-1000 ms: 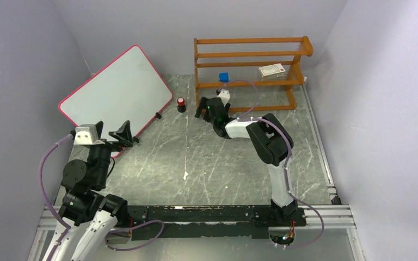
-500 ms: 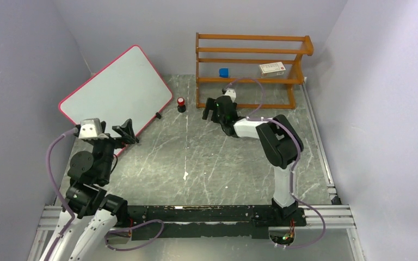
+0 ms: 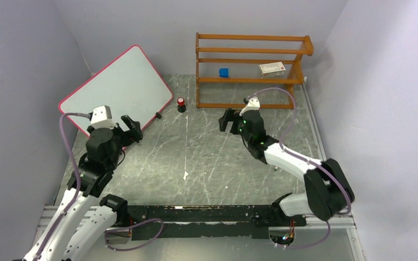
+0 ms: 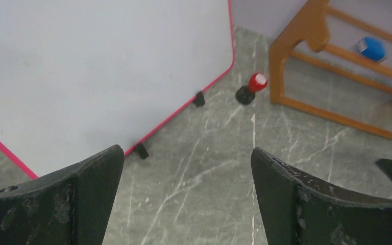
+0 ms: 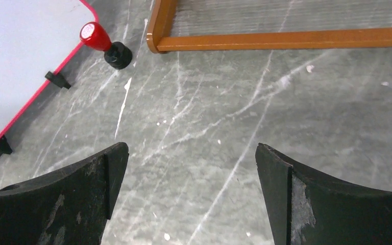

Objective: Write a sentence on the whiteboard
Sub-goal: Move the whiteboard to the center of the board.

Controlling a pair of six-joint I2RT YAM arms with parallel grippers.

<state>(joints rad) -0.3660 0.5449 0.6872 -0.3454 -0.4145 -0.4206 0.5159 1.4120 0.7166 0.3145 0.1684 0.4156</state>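
The whiteboard [image 3: 114, 87], white with a pink-red frame and small black feet, lies at the back left; its surface is blank. It also shows in the left wrist view [image 4: 107, 66] and the right wrist view [image 5: 20, 51]. A red-capped marker on a black base [image 3: 180, 104] stands upright by the board's right corner, seen also in the left wrist view [image 4: 251, 88] and the right wrist view [image 5: 102, 43]. My left gripper [image 3: 132, 125] is open and empty by the board's near edge [image 4: 186, 153]. My right gripper [image 3: 229, 120] is open and empty over the floor in front of the rack [image 5: 191, 148].
A wooden rack [image 3: 250, 70] stands at the back, holding a small blue object [image 3: 223, 72] and a white box [image 3: 272, 68]. Its lower rail shows in the right wrist view [image 5: 286, 38]. Grey walls close in on both sides.
My right gripper has pulled back from the rack towards the near right. My left gripper has shifted right and further along the board's near edge. Both stay open.
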